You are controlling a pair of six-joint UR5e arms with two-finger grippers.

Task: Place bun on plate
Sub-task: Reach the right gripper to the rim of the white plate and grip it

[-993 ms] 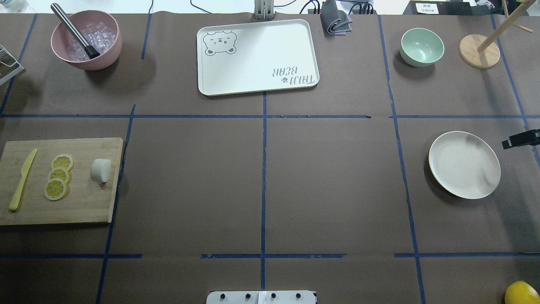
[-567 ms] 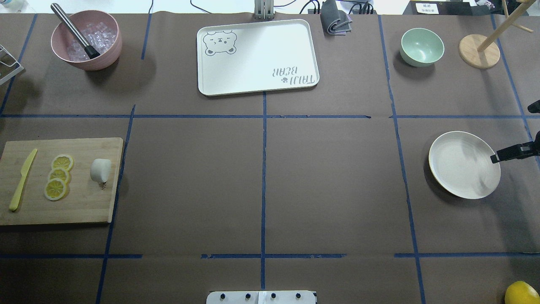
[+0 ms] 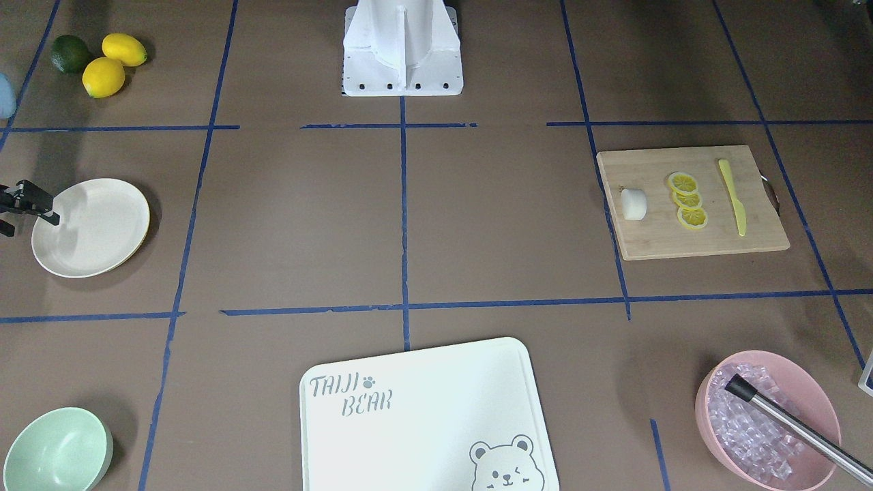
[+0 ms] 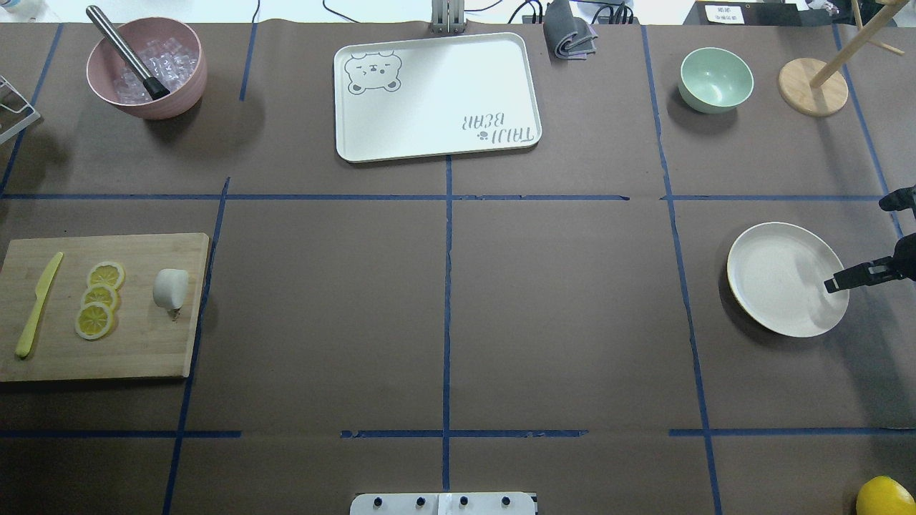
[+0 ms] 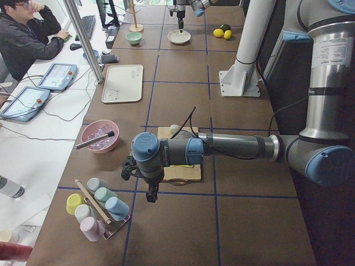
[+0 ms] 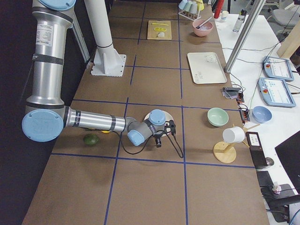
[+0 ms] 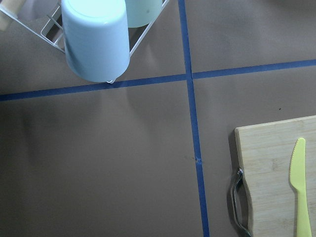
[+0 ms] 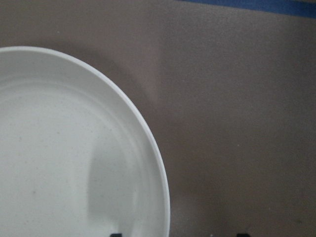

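At 3 o'clock on the table, found the right claw (image 4: 859, 247) spread wide and empty, astride the plate's (image 4: 773, 286) rim, likely poised to grip it. Saw the bun (image 4: 170, 288) well apart at 9 o'clock, on the cutting board (image 4: 143, 350) beside 3 lemon slices (image 4: 100, 297). Found the left claw (image 5: 149, 197) open; hung just off that board, probably readied for the bun.

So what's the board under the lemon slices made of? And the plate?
The board looks like light wood, maybe bamboo: tan, matte, faint grain. The plate looks like smooth matte plastic or ceramic, cream with a yellowish edge; can't tell which.
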